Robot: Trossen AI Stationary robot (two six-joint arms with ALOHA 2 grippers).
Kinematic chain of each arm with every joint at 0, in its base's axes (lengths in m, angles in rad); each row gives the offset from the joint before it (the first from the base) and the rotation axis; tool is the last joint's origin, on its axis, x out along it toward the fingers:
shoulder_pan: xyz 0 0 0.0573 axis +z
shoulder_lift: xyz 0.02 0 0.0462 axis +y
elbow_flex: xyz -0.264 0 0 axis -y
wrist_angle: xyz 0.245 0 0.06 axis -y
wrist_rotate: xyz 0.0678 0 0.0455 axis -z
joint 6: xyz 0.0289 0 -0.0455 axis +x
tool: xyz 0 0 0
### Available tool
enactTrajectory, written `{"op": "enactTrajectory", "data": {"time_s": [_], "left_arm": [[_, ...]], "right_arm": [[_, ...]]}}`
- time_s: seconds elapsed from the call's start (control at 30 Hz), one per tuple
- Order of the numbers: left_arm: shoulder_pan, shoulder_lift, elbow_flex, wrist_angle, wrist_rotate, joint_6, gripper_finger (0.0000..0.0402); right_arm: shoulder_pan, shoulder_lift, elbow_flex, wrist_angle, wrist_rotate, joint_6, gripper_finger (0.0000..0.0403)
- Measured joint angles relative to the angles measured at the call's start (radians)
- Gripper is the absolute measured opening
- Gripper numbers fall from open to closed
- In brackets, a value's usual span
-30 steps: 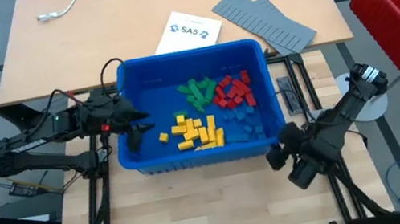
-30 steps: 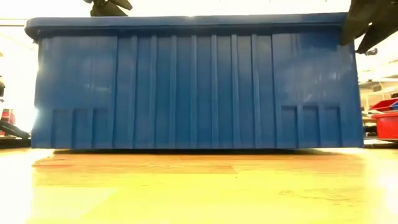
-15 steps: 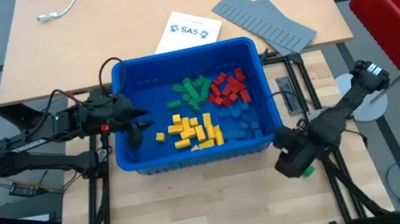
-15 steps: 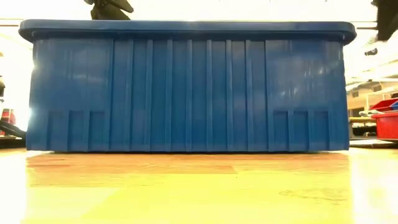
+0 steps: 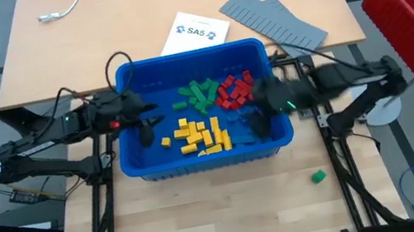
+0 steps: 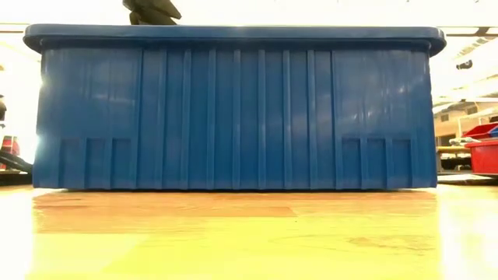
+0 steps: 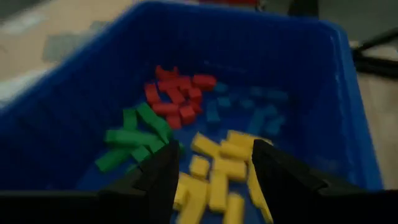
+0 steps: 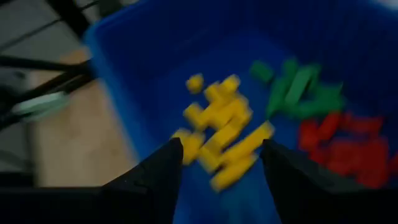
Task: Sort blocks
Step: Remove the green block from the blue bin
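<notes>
Hovering over the right part of the blue bin [image 5: 138, 166], the right gripper [image 5: 262, 119] has its two fingers [image 8: 155, 177] parted with nothing between them, and its wrist view looks down past them onto the yellow blocks [image 8: 221, 134]; that pose reads as a reach for the next pick, not a carry. Across from it the left gripper [image 5: 144, 126] hangs above the bin's left end, jaws likewise spread and empty, fingers [image 7: 158, 177] framing the near end of the yellow heap [image 7: 217, 171], so it seems placed to work the side that arm can reach. Between the two, the blocks lie on the bin floor already gathered by colour: yellow blocks toward the front middle, green blocks [image 5: 199, 94] behind them, red blocks [image 5: 235, 92] just beside the green, and blue blocks [image 5: 242, 125] under the right arm, hard to make out against the blue floor. Still, the sorting has barely begun, with all but one block left in the bin. One green block [image 5: 317, 176] sits alone on the wooden table [image 5: 207, 217] outside the bin, in front of its right corner, well apart from its group, and was just set down there by the right gripper. From table height only the bin's front wall shows, with the left arm's dark tip above its rim
</notes>
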Motion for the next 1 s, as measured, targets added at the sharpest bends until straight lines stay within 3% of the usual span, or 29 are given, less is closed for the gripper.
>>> {"op": "enactTrajectory", "data": {"time_s": [0.1,0.23,0.33,0.47,0.77,1.0], "left_arm": [[0.064,0.012,-0.001,0.005,0.013,0.052,0.0211],[0.160,0.031,0.000,0.036,0.119,0.082,0.0211],[0.201,0.054,0.001,0.053,0.180,0.100,0.0211],[0.222,0.095,-0.001,0.054,0.186,0.106,0.0211],[0.222,0.132,-0.001,0.062,0.187,0.161,0.0211],[0.222,0.125,-0.001,0.065,0.187,0.162,0.0211]], "right_arm": [[-0.169,0.041,-0.018,0.100,-0.097,-0.229,0.0203],[-0.364,0.143,-0.022,0.200,-0.277,-0.455,0.0201],[-0.460,0.222,-0.022,0.291,-0.401,-0.560,0.0201],[-0.527,0.345,-0.022,0.387,-0.508,-0.633,0.0199],[-0.578,0.609,-0.022,0.419,-0.528,-0.884,0.0196],[-0.614,0.694,-0.022,0.400,-0.508,-1.190,0.0182]]}}
